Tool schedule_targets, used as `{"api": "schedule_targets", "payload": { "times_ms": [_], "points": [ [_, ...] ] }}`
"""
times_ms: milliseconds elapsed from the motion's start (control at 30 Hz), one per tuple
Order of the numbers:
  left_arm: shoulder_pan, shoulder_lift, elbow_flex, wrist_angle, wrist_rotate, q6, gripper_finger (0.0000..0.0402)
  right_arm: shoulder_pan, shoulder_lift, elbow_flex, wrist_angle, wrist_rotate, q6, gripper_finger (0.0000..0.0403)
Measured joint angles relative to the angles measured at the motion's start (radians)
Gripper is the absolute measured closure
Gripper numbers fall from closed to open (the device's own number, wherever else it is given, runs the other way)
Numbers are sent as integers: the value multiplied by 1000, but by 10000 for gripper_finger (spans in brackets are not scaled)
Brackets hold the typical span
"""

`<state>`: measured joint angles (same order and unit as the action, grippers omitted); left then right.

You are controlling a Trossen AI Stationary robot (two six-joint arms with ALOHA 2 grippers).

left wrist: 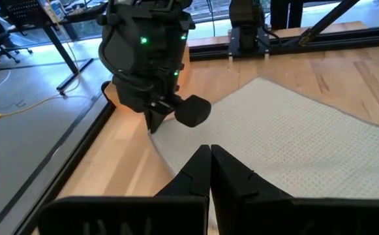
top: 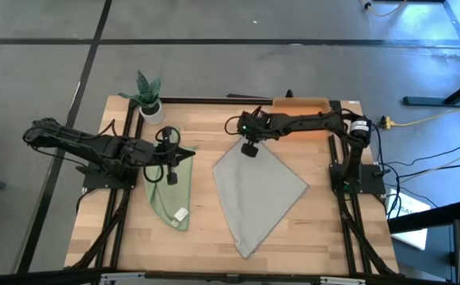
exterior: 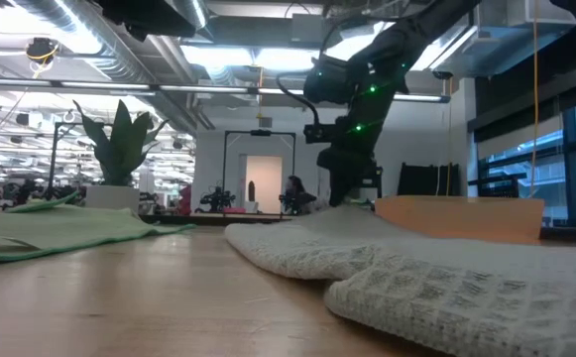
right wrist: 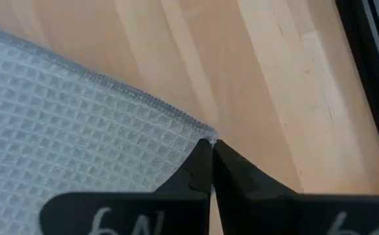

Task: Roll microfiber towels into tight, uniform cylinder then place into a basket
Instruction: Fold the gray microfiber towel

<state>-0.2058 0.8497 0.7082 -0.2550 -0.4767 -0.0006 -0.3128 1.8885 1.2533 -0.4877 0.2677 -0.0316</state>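
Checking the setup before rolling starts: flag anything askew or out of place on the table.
Both towels lie crooked. The grey towel sits turned like a diamond, its far corner pinched by the right gripper. The green towel lies bunched into a tapering strip, partly under the shut left gripper. Nothing looks spilled or damaged.

Grey concrete floor crossed by dark seam lines surrounds the light wooden slatted desk. Beyond it, an open room with exposed silver ceiling ducts, strip lights, and a bright white doorway. Tall dark-framed windows along one side.
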Motion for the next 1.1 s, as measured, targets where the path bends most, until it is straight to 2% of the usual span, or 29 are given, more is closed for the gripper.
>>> {"api": "schedule_targets", "payload": {
  "times_ms": [367, 500, 633, 767, 867, 1100],
  "points": [
    [0, 0, 0, 0, 0, 0, 401, -10, 0, 0, 5, 0, 12, 288],
    [0, 0, 0, 0, 0, -31, 401, -10, 0, 23, -41, -16, 112, 266],
    [0, 0, 0, 1, 0, -92, 401, -15, -1, 101, -146, -138, 185, 264],
    [0, 0, 0, 1, 13, -144, 401, -17, -2, 191, -284, -252, 186, 269],
    [1, 0, 0, 1, 14, -147, 401, -3, -13, 240, -394, -267, 184, 273],
    [1, 0, 1, 17, 14, -128, 401, 24, -145, 246, -514, -265, 257, 281]
  ]
}}
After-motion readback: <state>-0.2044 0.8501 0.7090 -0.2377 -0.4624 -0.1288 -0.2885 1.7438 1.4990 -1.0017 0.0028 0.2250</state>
